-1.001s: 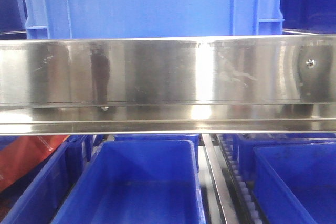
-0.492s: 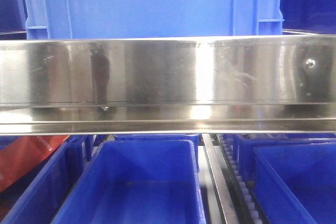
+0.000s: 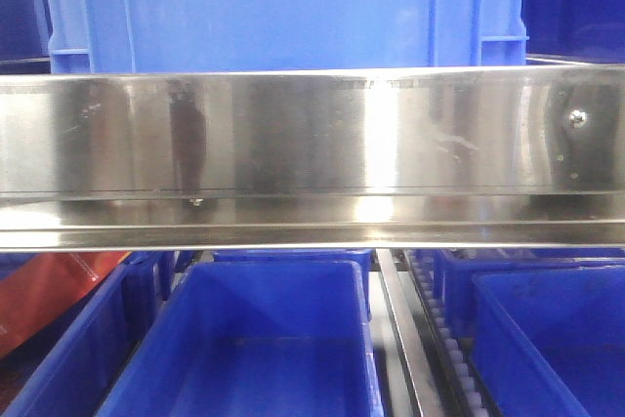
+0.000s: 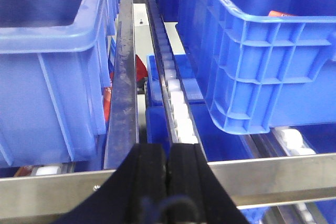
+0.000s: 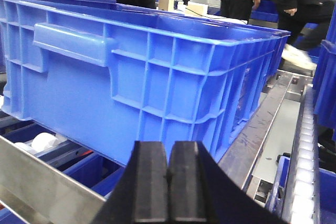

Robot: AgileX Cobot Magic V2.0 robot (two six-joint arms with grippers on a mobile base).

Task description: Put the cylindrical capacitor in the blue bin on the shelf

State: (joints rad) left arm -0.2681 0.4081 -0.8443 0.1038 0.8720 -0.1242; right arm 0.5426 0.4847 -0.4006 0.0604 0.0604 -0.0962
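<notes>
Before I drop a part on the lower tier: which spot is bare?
The middle blue bin, under the steel rail, shows a bare floor. The right-hand bin looks bare too. Left is crowded: a red package lies by the left bin.

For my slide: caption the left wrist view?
Left gripper shut, facing a steel shelf rail between blue bins.

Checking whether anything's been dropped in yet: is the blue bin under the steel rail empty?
Apparently empty: the blue bin shows only bare blue floor below the steel rail; its near end is cropped.
</notes>
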